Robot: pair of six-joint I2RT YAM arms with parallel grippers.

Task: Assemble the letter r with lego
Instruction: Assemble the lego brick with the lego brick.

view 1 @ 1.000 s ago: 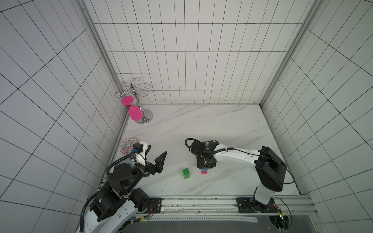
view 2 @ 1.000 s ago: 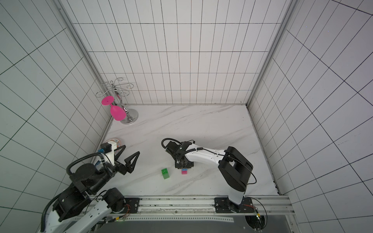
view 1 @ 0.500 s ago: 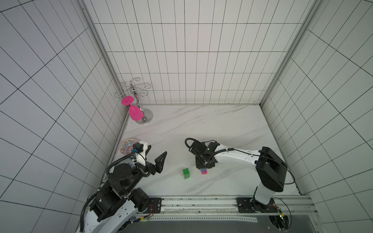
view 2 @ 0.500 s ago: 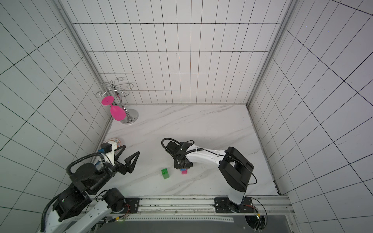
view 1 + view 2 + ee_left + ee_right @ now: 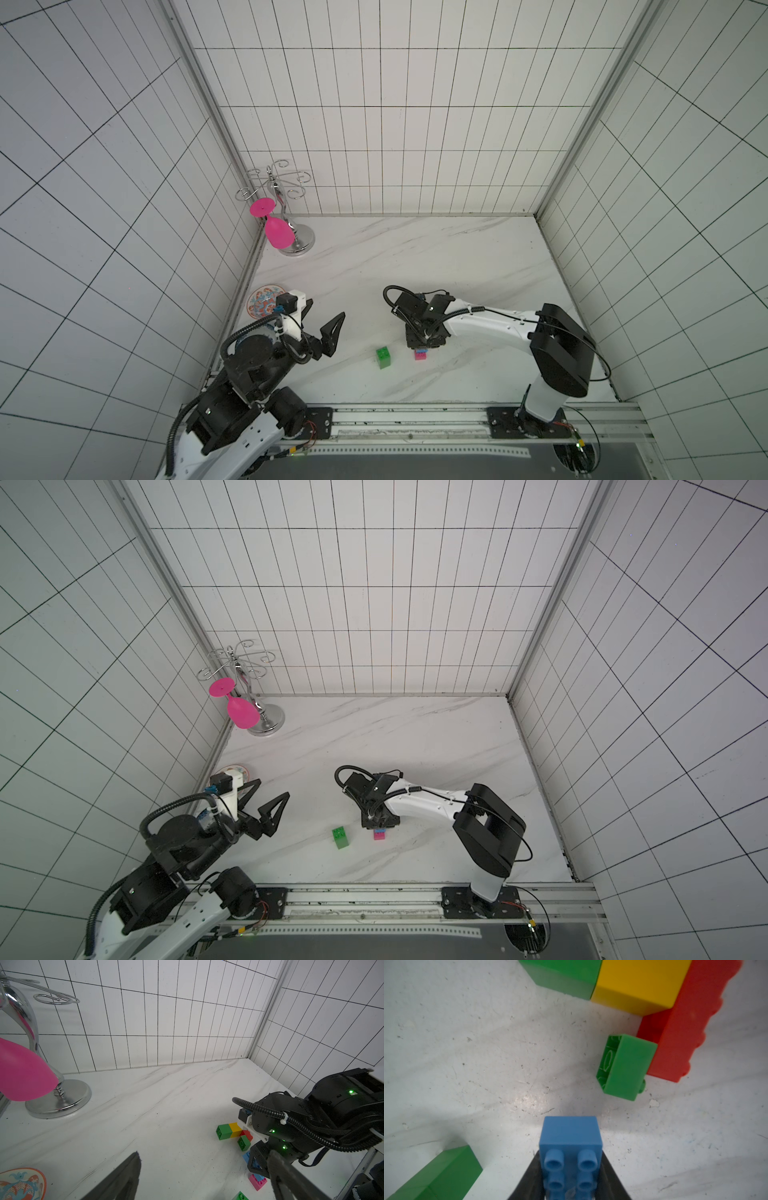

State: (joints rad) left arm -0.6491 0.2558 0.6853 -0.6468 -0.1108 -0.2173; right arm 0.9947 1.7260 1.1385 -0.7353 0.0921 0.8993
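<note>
My right gripper point(image 5: 571, 1154) is shut on a long blue lego brick point(image 5: 571, 1140), studs facing the camera, held low over the table. In both top views this gripper point(image 5: 424, 343) points down just behind a pink brick point(image 5: 420, 355), and the blue brick's end lies over the pink one point(image 5: 257, 1182). A joined row of green point(image 5: 564, 974), yellow point(image 5: 637, 985) and red point(image 5: 685, 1022) bricks lies beyond, with a green cube point(image 5: 627, 1068) on its side against the red. A separate green brick point(image 5: 383, 357) stands to the left. My left gripper point(image 5: 322, 320) hangs open and empty at the left.
A chrome glass rack point(image 5: 297, 243) with a pink glass point(image 5: 278, 235) stands in the back left corner. A patterned plate point(image 5: 262, 299) lies by the left wall behind my left arm. Tiled walls close three sides, and a rail point(image 5: 415, 419) runs along the front.
</note>
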